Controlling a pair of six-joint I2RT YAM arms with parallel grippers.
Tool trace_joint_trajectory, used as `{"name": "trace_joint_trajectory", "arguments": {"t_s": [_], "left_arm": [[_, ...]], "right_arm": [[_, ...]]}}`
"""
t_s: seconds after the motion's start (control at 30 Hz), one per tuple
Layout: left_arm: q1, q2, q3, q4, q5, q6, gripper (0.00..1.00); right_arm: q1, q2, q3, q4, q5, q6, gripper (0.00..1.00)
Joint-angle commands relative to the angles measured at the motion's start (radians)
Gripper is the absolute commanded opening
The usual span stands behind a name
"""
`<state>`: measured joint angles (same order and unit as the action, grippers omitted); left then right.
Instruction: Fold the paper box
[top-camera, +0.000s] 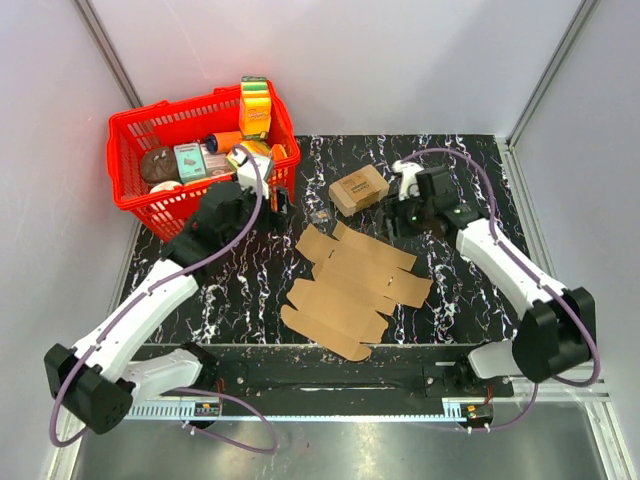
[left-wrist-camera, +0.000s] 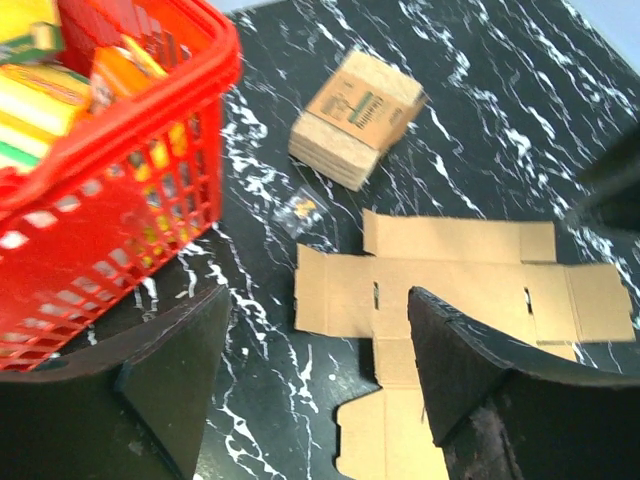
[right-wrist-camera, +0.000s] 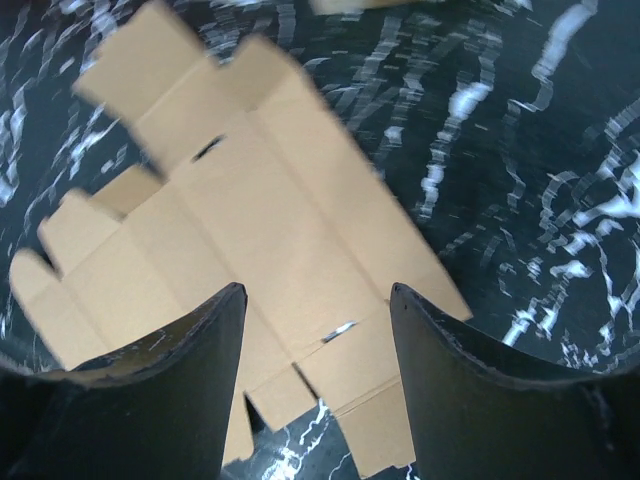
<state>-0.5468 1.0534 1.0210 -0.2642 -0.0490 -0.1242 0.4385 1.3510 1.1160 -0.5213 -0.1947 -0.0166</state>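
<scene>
The paper box (top-camera: 355, 290) lies flat and unfolded on the black marbled table, a plain brown die-cut sheet with flaps and tabs. It also shows in the left wrist view (left-wrist-camera: 460, 275) and in the right wrist view (right-wrist-camera: 270, 210). My left gripper (top-camera: 280, 203) is open and empty, hovering beside the sheet's far left corner, with its fingers (left-wrist-camera: 170, 370) apart above the table. My right gripper (top-camera: 392, 222) is open and empty above the sheet's far right edge. In the right wrist view (right-wrist-camera: 316, 288) the sheet shows between its fingers (right-wrist-camera: 470, 390).
A red basket (top-camera: 130, 190) full of groceries stands at the back left, close to my left arm. A small chunky cardboard box with dark print (top-camera: 358, 188) sits behind the sheet. A tiny clear packet (left-wrist-camera: 300, 210) lies between the basket and the sheet.
</scene>
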Motion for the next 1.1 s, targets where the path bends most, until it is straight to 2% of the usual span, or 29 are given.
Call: {"name": "trace_joint_trajectory", "arguments": {"t_s": [0.0,0.1,0.3,0.43,0.57,0.83,0.87,1.07], "left_arm": [[0.004,0.052,-0.033,0.072,0.199,-0.035,0.73],[0.001,0.095,-0.079,0.100,0.247,-0.060,0.71],[0.002,0.163,-0.084,0.131,0.248,-0.054,0.71],[0.002,0.194,-0.065,0.148,0.253,-0.063,0.71],[0.001,0.204,-0.068,0.172,0.258,-0.068,0.71],[0.001,0.237,-0.045,0.180,0.262,-0.057,0.72],[0.001,0.240,-0.044,0.181,0.264,-0.057,0.72],[0.001,0.264,-0.027,0.186,0.265,-0.057,0.72]], "right_arm": [[-0.188,0.054,-0.022,0.096,-0.057,0.210,0.66],[-0.303,0.091,-0.068,0.130,-0.118,0.279,0.66],[-0.398,0.148,-0.142,0.170,-0.175,0.359,0.67],[-0.422,0.178,-0.197,0.190,-0.175,0.392,0.67],[-0.431,0.224,-0.249,0.263,-0.242,0.434,0.64],[-0.431,0.298,-0.280,0.337,-0.308,0.477,0.59],[-0.431,0.303,-0.285,0.343,-0.310,0.481,0.58],[-0.431,0.313,-0.312,0.426,-0.390,0.484,0.26]]}}
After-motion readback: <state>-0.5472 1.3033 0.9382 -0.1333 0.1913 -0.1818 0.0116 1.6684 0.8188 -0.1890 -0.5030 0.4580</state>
